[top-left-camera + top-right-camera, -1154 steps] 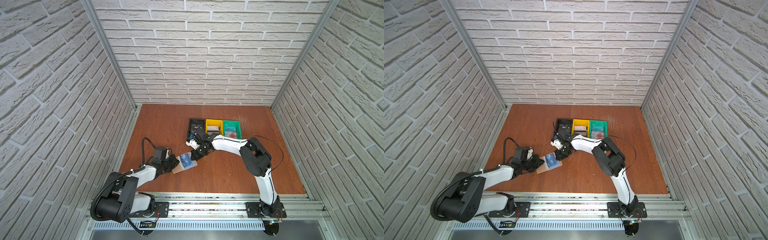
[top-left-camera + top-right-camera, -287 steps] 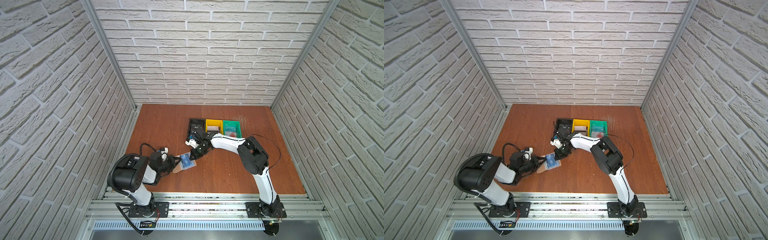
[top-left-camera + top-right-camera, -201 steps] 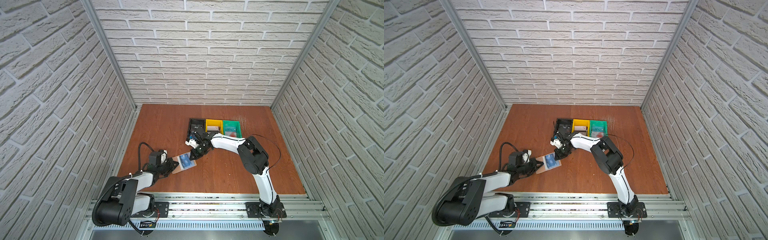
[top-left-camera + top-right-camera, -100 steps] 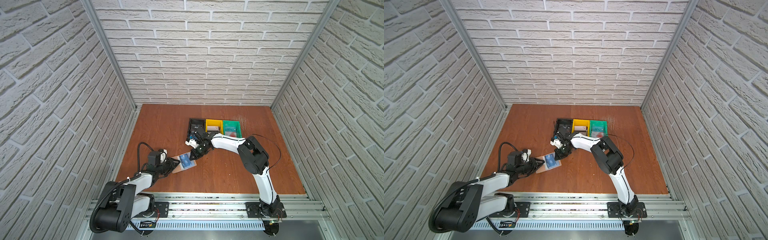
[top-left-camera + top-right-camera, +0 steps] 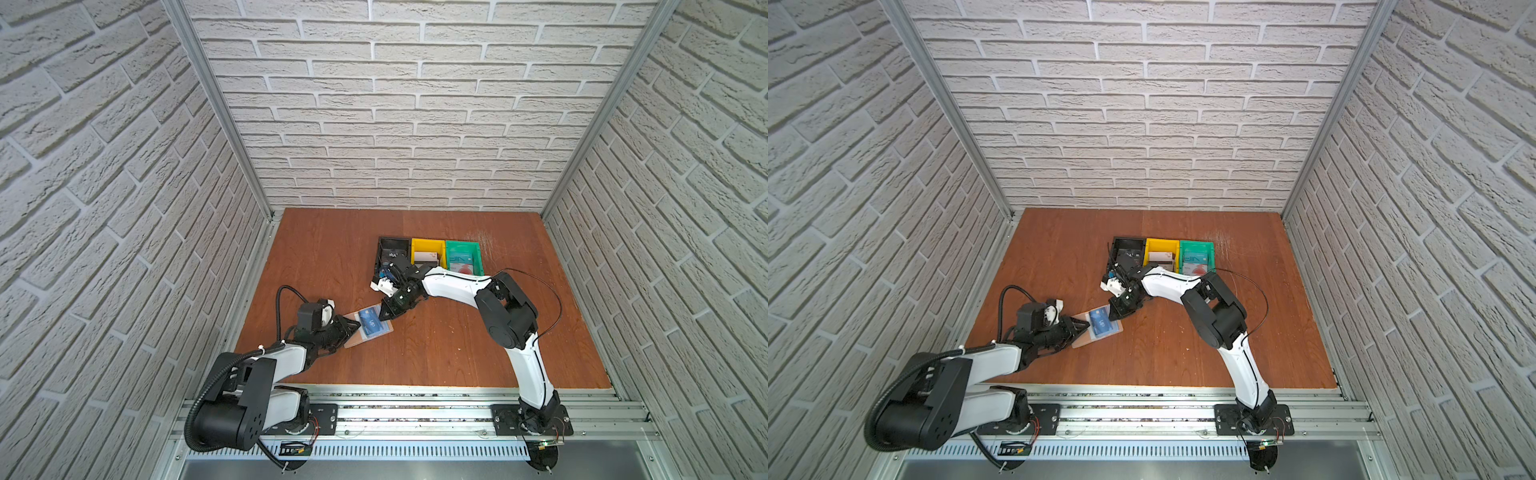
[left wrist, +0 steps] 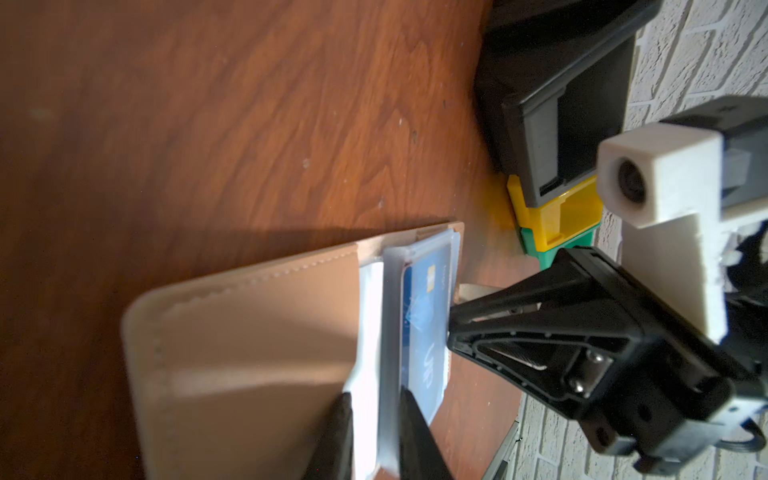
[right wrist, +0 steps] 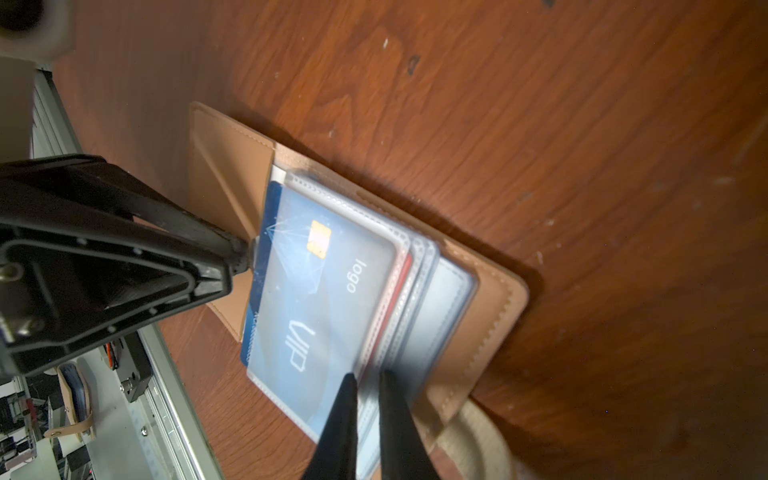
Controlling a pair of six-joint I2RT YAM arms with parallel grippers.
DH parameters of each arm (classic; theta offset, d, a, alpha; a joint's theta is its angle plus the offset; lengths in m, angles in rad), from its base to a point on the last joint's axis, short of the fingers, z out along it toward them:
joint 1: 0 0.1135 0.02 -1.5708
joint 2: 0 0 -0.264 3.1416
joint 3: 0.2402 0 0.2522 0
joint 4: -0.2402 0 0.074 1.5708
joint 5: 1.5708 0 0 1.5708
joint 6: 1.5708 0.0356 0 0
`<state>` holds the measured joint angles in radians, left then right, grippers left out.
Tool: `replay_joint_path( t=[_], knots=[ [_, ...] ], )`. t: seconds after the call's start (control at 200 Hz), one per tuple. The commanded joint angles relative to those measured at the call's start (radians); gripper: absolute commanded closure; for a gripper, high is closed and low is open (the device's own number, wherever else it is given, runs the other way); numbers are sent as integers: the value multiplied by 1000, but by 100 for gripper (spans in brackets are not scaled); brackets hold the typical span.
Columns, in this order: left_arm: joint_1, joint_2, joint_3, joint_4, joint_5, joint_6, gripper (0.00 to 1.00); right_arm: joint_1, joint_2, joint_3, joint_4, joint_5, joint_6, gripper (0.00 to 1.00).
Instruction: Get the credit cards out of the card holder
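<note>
Lower left of centre in a top view, the left gripper (image 5: 355, 327) meets the left edge of the open card holder (image 5: 353, 341), jaws nearly together; whether they grip cannot be told. The blue VIP card (image 7: 316, 299) lies topmost, partly out of its sleeve. The right gripper (image 5: 384, 316) is clamped on the clear sleeves (image 7: 419, 299). Beyond, mid-frame, stands a row of bins (image 5: 428, 241). Likely step: extracting the blue card; next needs a firm pinch on its bare edge and a straight pull

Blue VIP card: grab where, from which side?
Pinch the blue VIP card by its bare edge poking from the clear sleeve, coming flat from where the left claw sits; the sleeve covers the rest and the right claw grips the card holder opposite.
</note>
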<state>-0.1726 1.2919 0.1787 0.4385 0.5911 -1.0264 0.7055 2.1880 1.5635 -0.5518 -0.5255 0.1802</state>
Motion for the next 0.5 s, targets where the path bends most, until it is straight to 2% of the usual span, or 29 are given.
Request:
replay_joint_path(
  t=[0.0, 0.14, 0.495],
  knots=[
    [-5, 41, -28, 118, 3, -9, 79, 39, 65, -42, -39, 57, 6, 86],
    [-5, 72, -44, 185, 12, -23, 80, 41, 71, -39, -37, 55, 11, 85],
    [-3, 43, -45, 168, 9, -11, 80, 50, 84, -31, -35, 49, 12, 86]
  ],
)
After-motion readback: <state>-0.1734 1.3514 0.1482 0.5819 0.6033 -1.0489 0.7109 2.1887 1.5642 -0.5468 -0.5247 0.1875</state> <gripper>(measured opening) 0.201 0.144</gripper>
